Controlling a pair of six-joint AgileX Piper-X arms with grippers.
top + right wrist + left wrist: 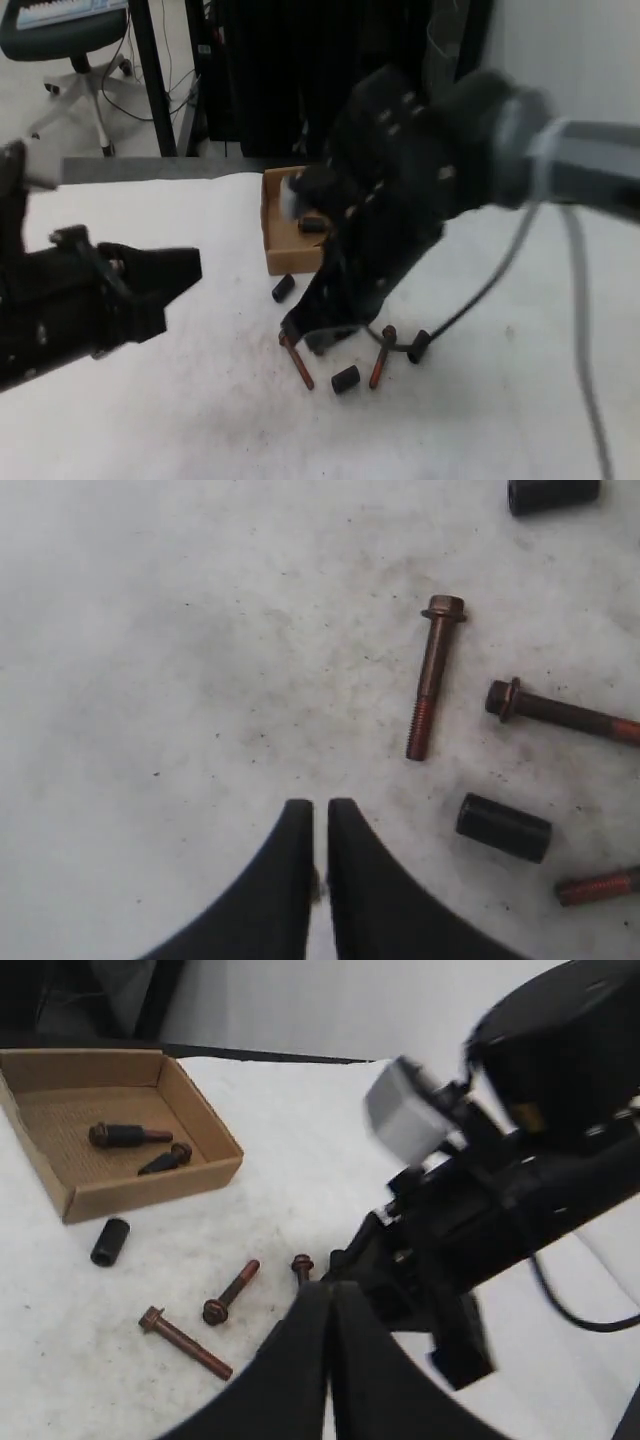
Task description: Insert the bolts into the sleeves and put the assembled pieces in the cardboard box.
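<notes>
**Both claws pinched shut, loose hardware on the bench**

In the high view the cardboard box (270, 215) sits just above the middle of the frame, at the far edge of the white bench (480, 410). The left gripper (195, 268) hangs at middle left, well apart from the loose parts. Its own wrist view shows its fingers (300, 1360) pressed together with nothing between them.

The right gripper (305, 335) is low, just below frame centre and right among the hardware. From its wrist camera, those fingers (285, 880) are together too - only a sliver of gap, nothing gripped, tips over bare bench.

Loose stuff in the high view:
- A bolt (297, 362) lies just beside the right gripper's tip.
- A second bolt (380, 358) lies to the right of it.
- A sleeve (345, 379) lies between the two, a touch lower in the frame.
- Another sleeve (283, 288) lies just below the box, outside it.

The left wrist view shows a third bolt (301, 1265) close by the right arm's claw.

Inside the box - best seen from the left wrist camera - two assembled pieces (130, 1135) lie on the cardboard floor. Each is a dark sleeve with a coppery bolt head at one end, and the two are near each other.
</notes>
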